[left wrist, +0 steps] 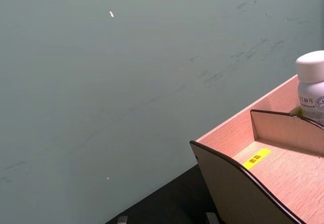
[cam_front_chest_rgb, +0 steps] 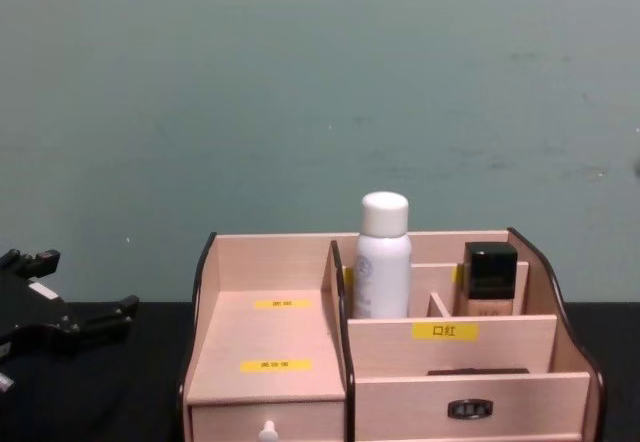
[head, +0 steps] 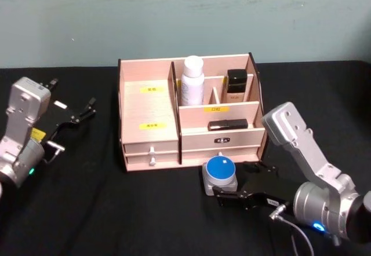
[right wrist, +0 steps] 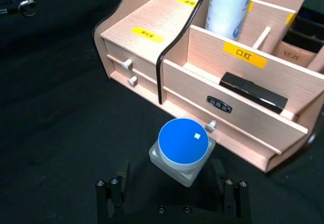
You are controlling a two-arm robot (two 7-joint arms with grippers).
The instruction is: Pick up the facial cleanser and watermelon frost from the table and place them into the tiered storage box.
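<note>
While low, R gripper wide astride watermelon frost; L gripper aside.

Facial cleanser: tall white cylindrical bottle, rounded white cap fitted, bluish print on the front. It stands upright in a rear compartment of the tiered storage box, just right of the tall dark-edged centre divider

Watermelon frost: squat clear jar, round lid blue on top with a white rim, lid on. It stands upright on the black worktop, just in front of the box's right-hand drawers, outside the box

Tiered storage box: light pinkish wood, dark curved side edges, stepped compartments, yellow labels, front drawers shut. It stands upright at the worktop's centre, its 2-step left section bare
</note>
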